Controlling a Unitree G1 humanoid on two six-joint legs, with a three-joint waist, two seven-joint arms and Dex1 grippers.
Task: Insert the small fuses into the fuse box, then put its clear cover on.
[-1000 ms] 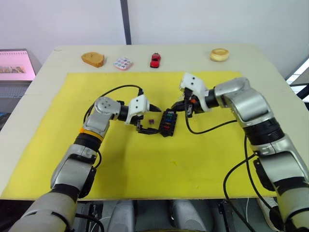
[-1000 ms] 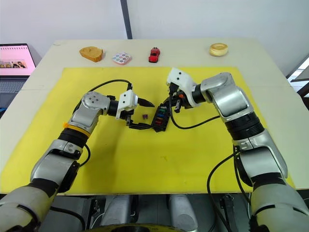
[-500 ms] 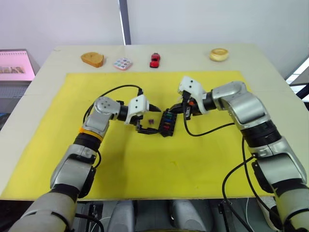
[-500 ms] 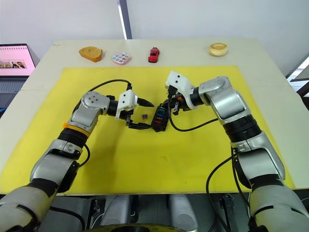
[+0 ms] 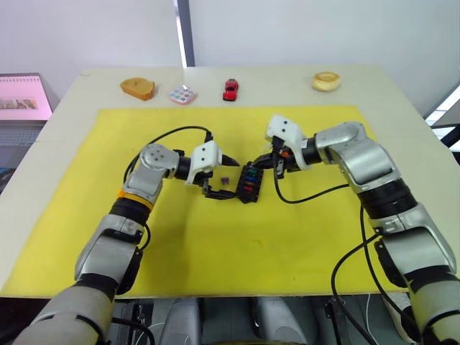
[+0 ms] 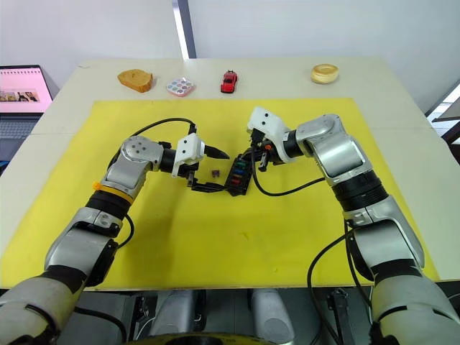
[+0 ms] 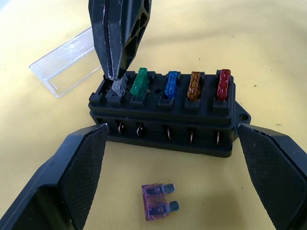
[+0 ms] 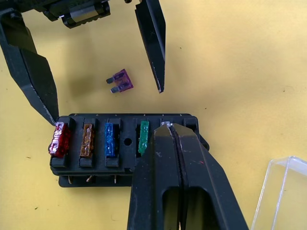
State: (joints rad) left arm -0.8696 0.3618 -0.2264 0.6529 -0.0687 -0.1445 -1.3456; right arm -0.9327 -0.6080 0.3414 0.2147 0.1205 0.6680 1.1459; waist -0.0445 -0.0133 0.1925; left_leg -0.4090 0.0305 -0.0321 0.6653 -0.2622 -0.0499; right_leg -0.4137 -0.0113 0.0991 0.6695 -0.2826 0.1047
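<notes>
The black fuse box (image 7: 165, 115) carries red (image 7: 223, 85), amber (image 7: 194, 85), blue (image 7: 171, 84), green (image 7: 140, 82) and grey (image 7: 117, 86) fuses; a purple fuse (image 7: 158, 201) lies on the yellow mat (image 5: 215, 244).

Robot lab setup: beige tabletop (image 5: 402, 115) with yellow mat (image 5: 215, 237), plain white wall (image 5: 323, 32), laptop (image 6: 20, 90) beside it.

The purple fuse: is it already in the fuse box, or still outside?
Outside. The purple fuse lies flat on the yellow mat, apart from the fuse box.

no readable text, labels or numbers
</notes>
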